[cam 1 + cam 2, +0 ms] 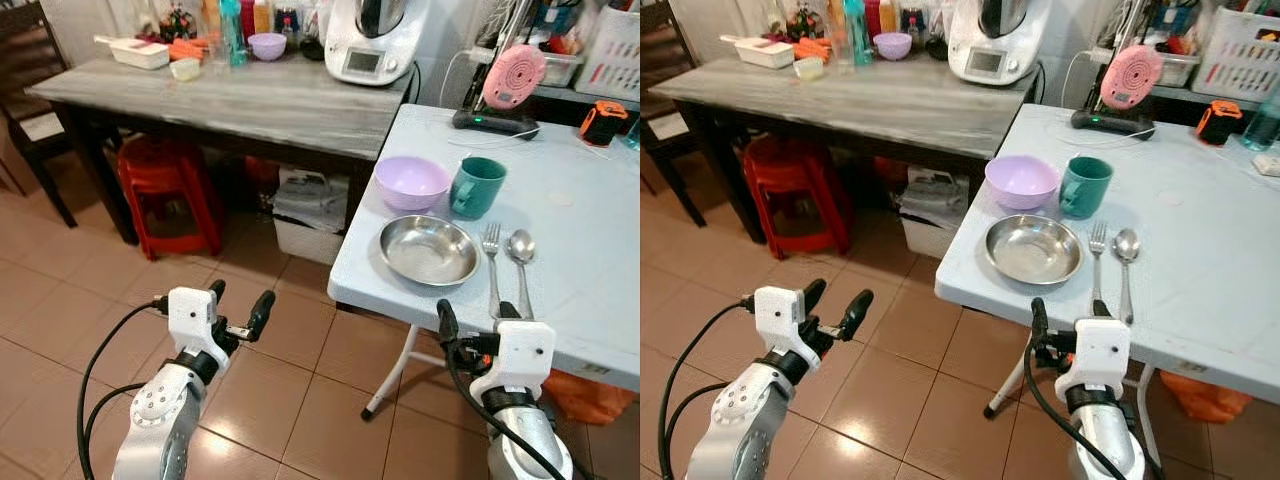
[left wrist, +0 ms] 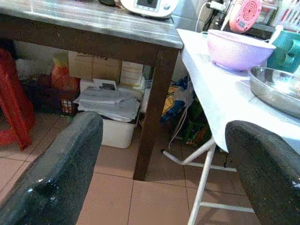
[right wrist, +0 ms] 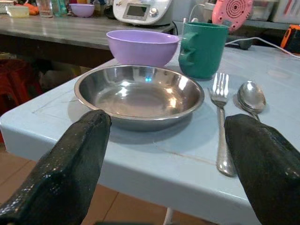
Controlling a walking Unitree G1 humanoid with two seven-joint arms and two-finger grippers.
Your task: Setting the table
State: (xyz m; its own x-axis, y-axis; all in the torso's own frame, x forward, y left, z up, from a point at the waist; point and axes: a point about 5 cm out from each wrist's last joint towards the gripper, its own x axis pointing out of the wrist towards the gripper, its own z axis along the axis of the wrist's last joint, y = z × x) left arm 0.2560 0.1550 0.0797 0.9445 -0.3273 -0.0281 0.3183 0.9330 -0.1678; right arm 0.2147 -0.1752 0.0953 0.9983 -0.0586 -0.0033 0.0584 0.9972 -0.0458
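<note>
On the pale blue table [image 1: 590, 260], near its front left corner, lies a steel plate [image 1: 429, 250]. Behind it stand a lilac bowl [image 1: 411, 183] and a green mug [image 1: 477, 187]. A fork [image 1: 491, 267] and a spoon [image 1: 522, 262] lie side by side right of the plate. My right gripper [image 1: 478, 322] hangs open just above the table's front edge, facing the plate [image 3: 139, 95] and holding nothing. My left gripper [image 1: 239, 306] is open over the tiled floor, left of the table, with nothing between its fingers.
A grey wooden table [image 1: 240, 98] stands at the back left with a white kitchen machine [image 1: 372, 40], a small lilac bowl [image 1: 267, 45] and bottles. Below it are a red stool [image 1: 165, 190] and a white box [image 1: 308, 212]. A pink device [image 1: 513, 78] sits on the blue table's far edge.
</note>
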